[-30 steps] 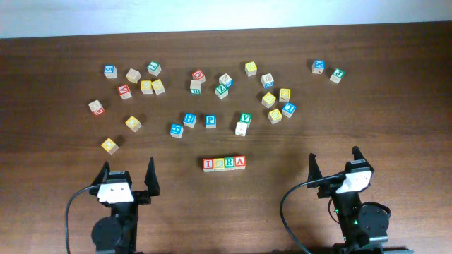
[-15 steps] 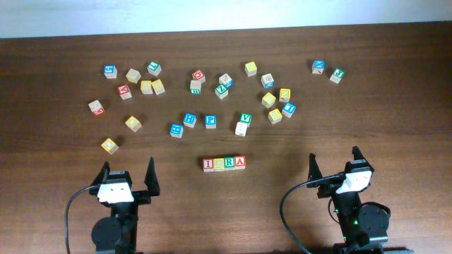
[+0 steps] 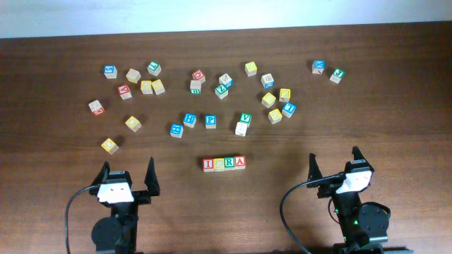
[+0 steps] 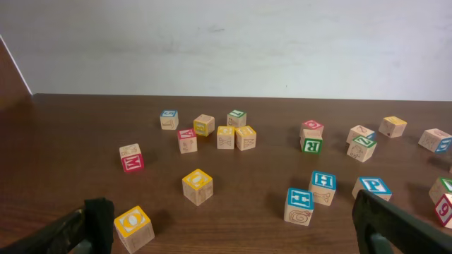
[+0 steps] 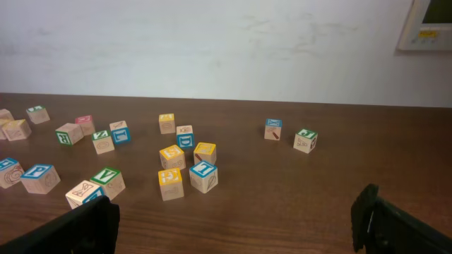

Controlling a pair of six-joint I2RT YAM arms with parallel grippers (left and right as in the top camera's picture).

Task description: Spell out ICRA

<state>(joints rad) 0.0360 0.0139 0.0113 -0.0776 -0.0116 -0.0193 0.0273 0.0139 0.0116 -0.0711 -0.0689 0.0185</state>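
From where I stand the word looks finished. Low in the middle of the overhead view four small wooden cubes sit in one straight row on the table (image 3: 395,120), touching side to side: the red-lettered I cube (image 3: 207,164) on the left end, then the yellow C cube (image 3: 218,164), the green-lettered R cube (image 3: 229,164), and the red-lettered A cube (image 3: 240,163) on the right end. Read from the robot's side, they give ICRA.

Both arms are parked along the bottom edge of the frame, well apart from the row. The left end effector (image 3: 128,169) sits lower left with its fingers spread wide and nothing between them. The right end effector (image 3: 334,159) sits lower right, likewise spread and empty. Neither wrist camera catches the row; each looks past its own fingertips at the scatter of loose cubes (image 3: 146,86) across the upper half of the table.

I'd judge the placing step done. What remains is at most a check that the row is straight and its letters face up. A nudge would call for care, since the four cubes touch and pushing one would shift its neighbours. The blue P cube (image 3: 210,121), blue H cube (image 3: 189,119) and green V cube (image 3: 245,117) lie just above the row and need no handling.

There is no box, tray or bowl anywhere; every cube lies directly on the table.
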